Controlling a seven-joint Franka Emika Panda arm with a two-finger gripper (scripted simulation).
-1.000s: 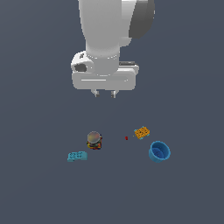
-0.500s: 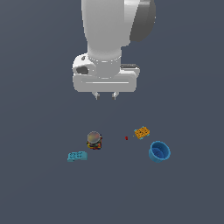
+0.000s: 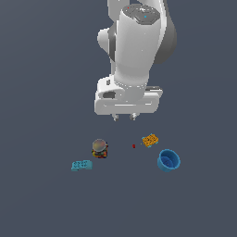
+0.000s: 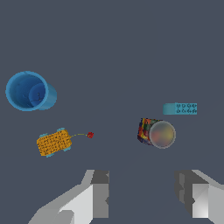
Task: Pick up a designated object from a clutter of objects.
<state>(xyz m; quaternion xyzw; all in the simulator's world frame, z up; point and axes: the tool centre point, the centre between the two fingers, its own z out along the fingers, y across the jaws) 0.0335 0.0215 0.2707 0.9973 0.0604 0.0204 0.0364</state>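
On the grey floor (image 3: 41, 199), going from the exterior view's left to its right, the teal brick (image 3: 81, 165) lies flat and farthest left, apart from everything else. Near it, a little further back, stands the round lump (image 3: 99, 148), grey on top with orange, black and other colours on its side. Further right is the tiny red speck (image 3: 134, 146), and just beside that the orange block (image 3: 150, 140), gridded on top; in the wrist view a thin line runs from the block to the speck. Farthest right sits the blue cup (image 3: 168, 160), mouth tilted upward and open, near the orange block but not touching it. The gripper (image 3: 124, 117) hangs in the air above the clutter, roughly over the gap between lump and speck, well clear of the cup and holding nothing. Its fingers (image 4: 98, 192) stand wide apart in the wrist view, with bare floor between them.
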